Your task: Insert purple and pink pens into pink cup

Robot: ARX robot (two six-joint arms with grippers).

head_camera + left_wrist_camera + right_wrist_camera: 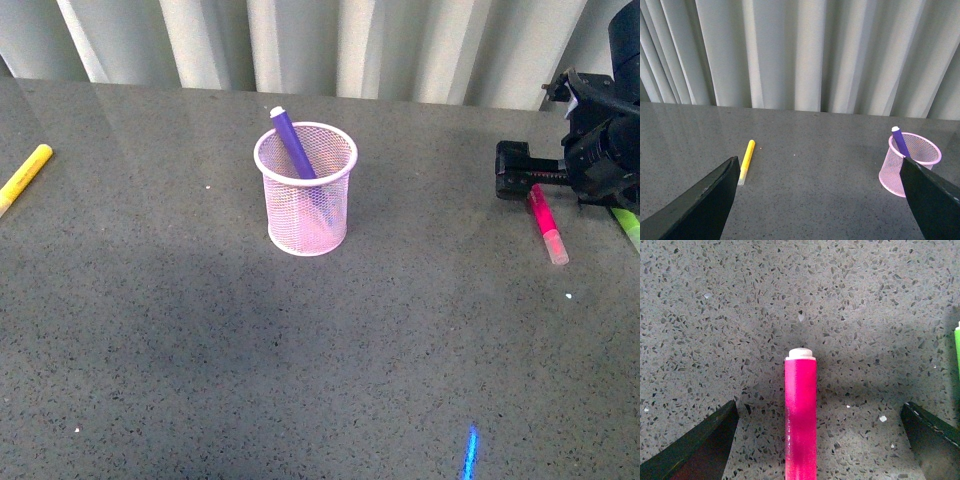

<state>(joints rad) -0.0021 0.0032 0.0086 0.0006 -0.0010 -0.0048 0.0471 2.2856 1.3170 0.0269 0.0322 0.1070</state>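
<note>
Now purple pen [293, 142] leans in pink cup [290, 216]; right tool [820, 406] gapes astride pink pen [800, 415], left tool [818, 161] gapes empty

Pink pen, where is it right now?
The pink pen lies on the table at the front view's right side, between the pink cup and the lime green marker, with the open right gripper over it.

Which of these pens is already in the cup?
The purple pen: it stands tilted inside the pink cup, while the pink pen, yellow pen and green pen lie flat on the table.
</note>
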